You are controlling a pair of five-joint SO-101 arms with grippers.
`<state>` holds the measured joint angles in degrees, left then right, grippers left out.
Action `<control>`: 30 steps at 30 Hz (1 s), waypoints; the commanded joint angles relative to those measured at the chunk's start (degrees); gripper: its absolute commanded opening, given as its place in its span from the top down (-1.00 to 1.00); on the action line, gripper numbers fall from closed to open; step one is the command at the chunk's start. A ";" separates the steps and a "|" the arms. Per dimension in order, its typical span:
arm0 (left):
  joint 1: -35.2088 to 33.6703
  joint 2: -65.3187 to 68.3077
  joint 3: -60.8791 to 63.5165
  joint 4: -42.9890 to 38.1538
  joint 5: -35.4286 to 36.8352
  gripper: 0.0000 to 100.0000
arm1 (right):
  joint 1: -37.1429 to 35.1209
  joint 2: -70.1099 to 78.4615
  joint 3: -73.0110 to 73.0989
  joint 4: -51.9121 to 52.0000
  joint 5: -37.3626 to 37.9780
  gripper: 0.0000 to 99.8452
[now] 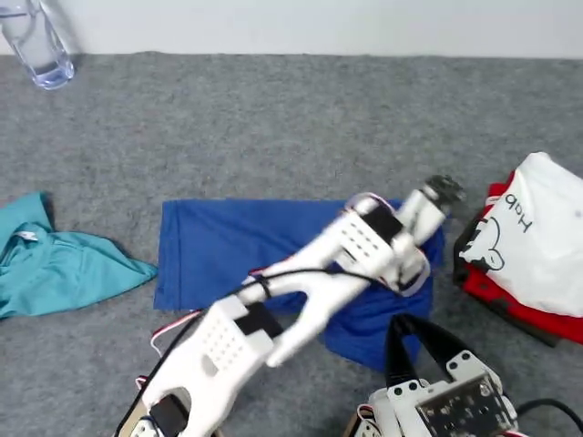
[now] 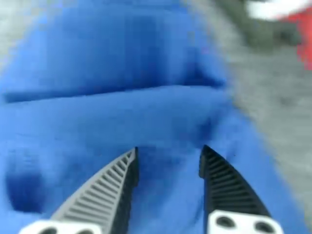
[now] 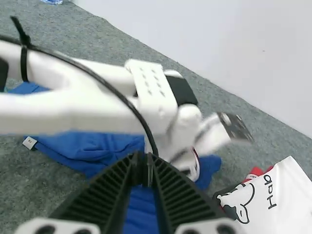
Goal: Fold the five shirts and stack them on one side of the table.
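Observation:
A blue shirt (image 1: 228,246) lies spread flat in the middle of the grey table. My left arm stretches across it to its right edge. In the left wrist view my left gripper (image 2: 168,156) hangs open just over the blue cloth (image 2: 146,107), with nothing between its fingers. My right gripper (image 3: 144,157) is shut and empty, raised near the front edge (image 1: 398,323), pointing at the shirt's front right corner. A teal shirt (image 1: 55,259) lies crumpled at the left. A white printed shirt (image 1: 537,237) rests on a red one (image 1: 515,305) at the right.
A clear plastic bottle (image 1: 36,45) stands at the back left corner by the wall. Bare grey tabletop (image 1: 273,127) stretches behind the blue shirt. A dark garment (image 1: 466,244) peeks out under the right-hand pile.

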<state>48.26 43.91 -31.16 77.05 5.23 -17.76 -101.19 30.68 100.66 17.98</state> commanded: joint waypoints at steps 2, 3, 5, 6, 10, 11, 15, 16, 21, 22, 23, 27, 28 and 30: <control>1.41 -0.97 -4.79 3.34 0.35 0.61 | -0.22 0.31 0.00 2.24 -0.18 0.98; 0.26 -0.97 -5.49 3.87 0.44 0.61 | -0.22 0.31 0.00 2.24 -0.18 0.98; -2.46 -0.97 -7.08 5.54 0.44 0.61 | -0.22 0.31 0.00 2.24 -0.18 0.98; -3.69 -1.05 -8.04 6.86 0.26 0.61 | -0.22 0.31 0.00 2.24 -0.18 0.98; -7.56 -1.05 -14.64 15.03 0.09 0.61 | -0.22 0.31 0.00 2.24 -0.18 0.98; -8.00 -1.05 -16.75 17.32 -0.09 0.61 | -0.22 0.31 0.00 2.24 -0.18 0.98; -8.35 -1.05 -23.69 23.74 -1.32 0.61 | -0.22 0.31 0.00 2.24 -0.18 0.98; -8.70 -1.32 -23.69 23.65 -1.32 0.61 | -0.22 0.31 0.00 2.24 -0.18 0.98; -10.37 -4.22 -17.19 23.56 -1.85 0.61 | -0.22 0.31 0.00 2.24 -0.18 0.98; -10.90 -5.45 -15.43 23.56 -1.85 0.61 | -0.22 0.31 0.00 2.24 -0.18 0.98; -11.52 -6.77 -13.41 23.47 -1.93 0.61 | -0.22 0.31 0.00 2.24 -0.18 0.98; -14.95 -13.63 -6.46 23.30 -3.69 0.61 | -0.22 0.31 0.00 2.24 -0.18 0.98; -15.82 -15.47 -4.53 23.21 -4.31 0.61 | -0.22 0.31 0.00 2.24 -0.18 0.98; -17.67 -19.25 0.22 22.51 -5.98 0.65 | -0.22 0.31 0.00 2.24 -0.18 0.98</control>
<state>32.79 32.40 -35.21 98.77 1.45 -17.76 -101.19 30.68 100.66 17.98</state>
